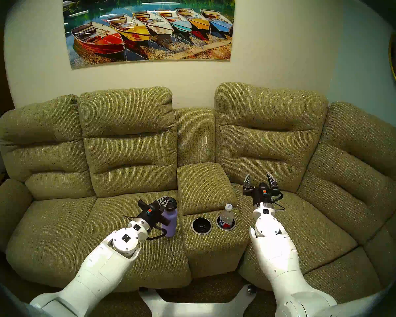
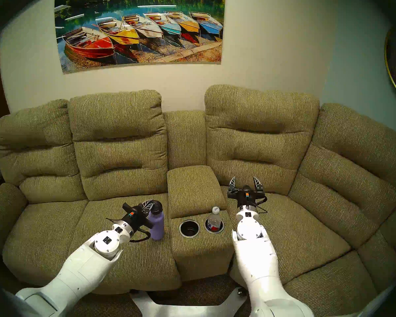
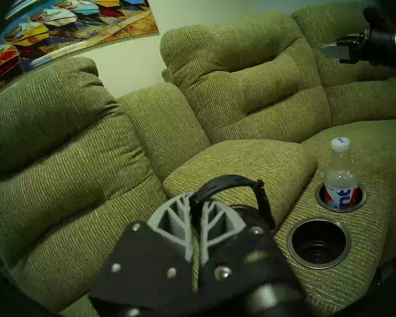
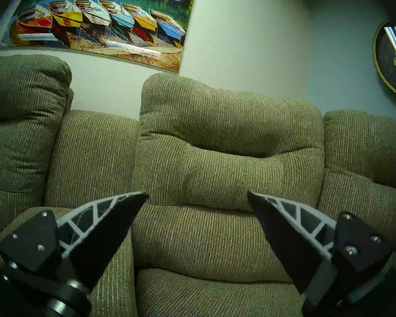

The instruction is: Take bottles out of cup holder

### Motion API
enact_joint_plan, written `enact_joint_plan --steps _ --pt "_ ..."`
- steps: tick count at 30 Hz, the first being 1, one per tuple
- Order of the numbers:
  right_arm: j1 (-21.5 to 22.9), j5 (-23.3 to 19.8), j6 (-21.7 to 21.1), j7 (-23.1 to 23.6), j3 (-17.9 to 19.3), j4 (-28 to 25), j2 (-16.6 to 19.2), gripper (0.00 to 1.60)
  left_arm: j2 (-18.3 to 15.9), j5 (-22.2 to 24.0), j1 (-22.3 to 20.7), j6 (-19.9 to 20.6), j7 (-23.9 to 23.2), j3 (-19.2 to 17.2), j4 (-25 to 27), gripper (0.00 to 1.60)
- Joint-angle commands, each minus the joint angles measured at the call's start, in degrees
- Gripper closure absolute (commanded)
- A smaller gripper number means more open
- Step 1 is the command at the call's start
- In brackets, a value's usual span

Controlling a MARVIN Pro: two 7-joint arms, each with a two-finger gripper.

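Observation:
The lavender flask (image 1: pixel 171 220) with a black cap hangs upright over the left seat cushion, just left of the console. My left gripper (image 1: pixel 167 201) is shut on its black carry strap (image 3: pixel 226 181), and the two fingers (image 3: pixel 176 218) are nearly together in the left wrist view. The cup holder's left well (image 1: pixel 201 226) is empty. The right well (image 1: pixel 232 227) holds the clear bottle (image 1: pixel 226 217) with a white cap and red-white-blue label, also in the left wrist view (image 3: pixel 341 183). My right gripper (image 1: pixel 258 179) is open and empty over the right seat, behind and right of the clear bottle.
The padded console armrest (image 1: pixel 204 186) rises right behind the wells. The sofa backrests (image 4: pixel 229 154) stand close ahead of the right gripper. The robot's white base (image 1: pixel 192 307) sits on the floor in front of the console.

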State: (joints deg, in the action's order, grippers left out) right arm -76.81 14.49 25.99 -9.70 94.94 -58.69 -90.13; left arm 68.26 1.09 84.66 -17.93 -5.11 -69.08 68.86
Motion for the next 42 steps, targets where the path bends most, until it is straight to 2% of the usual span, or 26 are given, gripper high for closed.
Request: enact_joint_plan --steps 1,27,38,39,40,41,42 --pt "0.66 0.02 0.28 0.09 -0.08 -1.24 0.1 0.0 1.55 -0.57 -4.61 -2.09 -0.06 0.13 -1.38 1.6" --pt "0.61 0.01 0.23 0.13 -0.08 -1.34 0.1 0.0 3.89 -5.25 -10.04 -5.43 -2.3 3.02 -10.88 1.6" --pt "0.6 0.0 0.21 0.14 -0.08 -1.37 0.1 0.0 4.45 -6.04 -10.33 -5.86 -2.76 3.36 -11.99 1.6" --pt "0.59 0.0 0.21 0.15 -0.08 -1.37 0.1 0.0 4.42 -6.04 -10.05 -5.81 -2.75 3.33 -11.59 1.56" --pt "0.59 0.0 0.2 0.15 -0.08 -1.38 0.1 0.0 4.39 -6.07 -9.77 -5.78 -2.68 3.3 -11.19 1.36" --pt "0.59 0.0 0.2 0.15 -0.08 -1.38 0.1 0.0 4.35 -5.96 -9.31 -5.84 -2.64 3.23 -10.6 1.23" --pt "0.59 0.0 0.2 0.15 -0.08 -1.38 0.1 0.0 4.28 -5.99 -8.95 -5.79 -2.58 3.22 -10.13 0.98"
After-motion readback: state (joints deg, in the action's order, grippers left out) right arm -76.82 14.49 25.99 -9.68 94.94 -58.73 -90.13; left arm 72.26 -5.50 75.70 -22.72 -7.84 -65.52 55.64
